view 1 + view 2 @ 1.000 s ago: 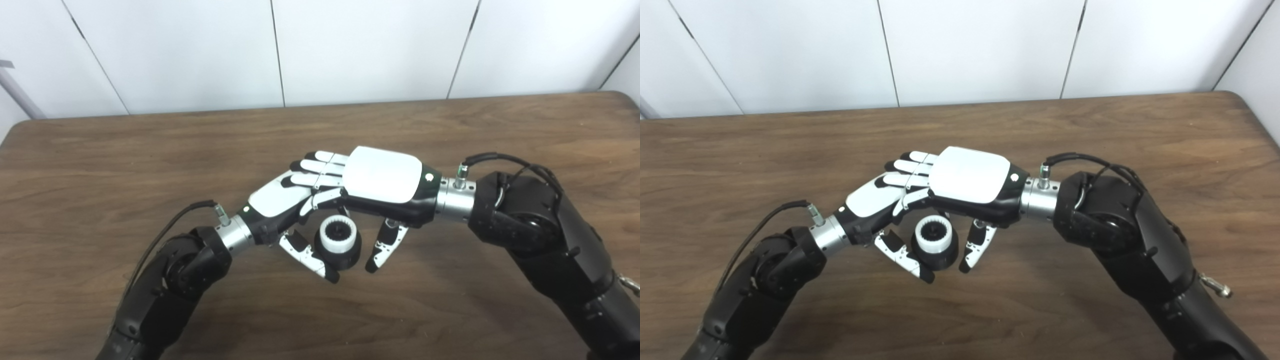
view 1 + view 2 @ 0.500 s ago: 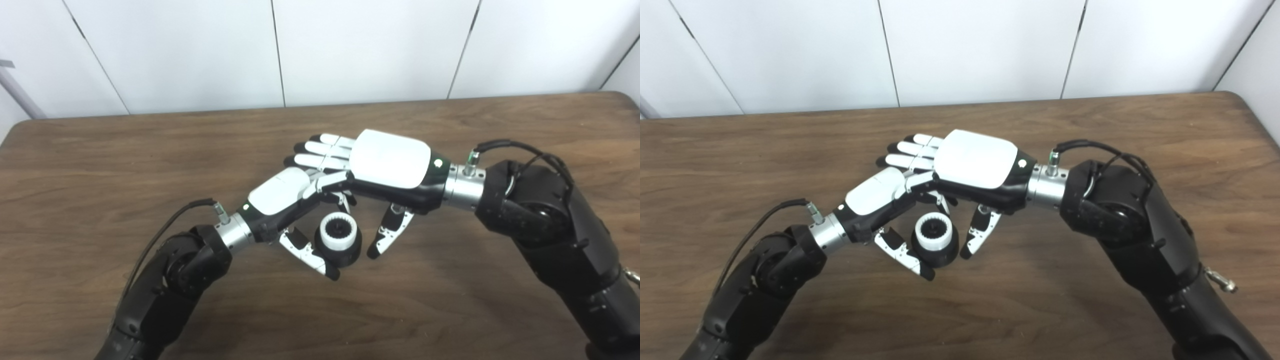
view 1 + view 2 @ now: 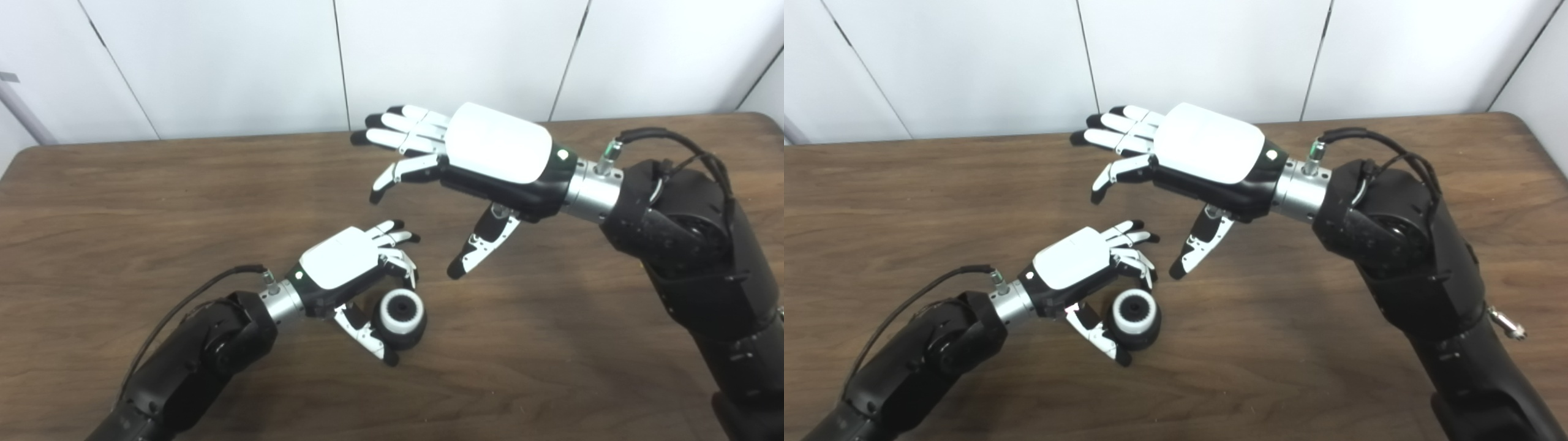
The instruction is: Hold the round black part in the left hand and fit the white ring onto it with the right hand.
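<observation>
The round black part [image 3: 404,327] carries the white ring [image 3: 401,308] on its top, seated around a dark toothed centre. It sits low at the table surface [image 3: 153,202] in front of me. My left hand [image 3: 349,269] cups it: the thumb [image 3: 366,331] lies against its near-left side and the curled fingers [image 3: 405,269] reach over its far side. My right hand [image 3: 478,165] is open and empty, raised well above and behind the part, fingers spread. The scene also shows in the right eye view, with the part [image 3: 1136,324] and the right hand [image 3: 1200,156].
The brown wooden table runs back to a white panelled wall [image 3: 453,55]. The right forearm [image 3: 692,245] fills the right side. Its rounded far-right corner [image 3: 1513,119] shows.
The right hand has lifted up and away from over the left hand, with its fingers spread. The left hand has come nearer and lower with the ringed part.
</observation>
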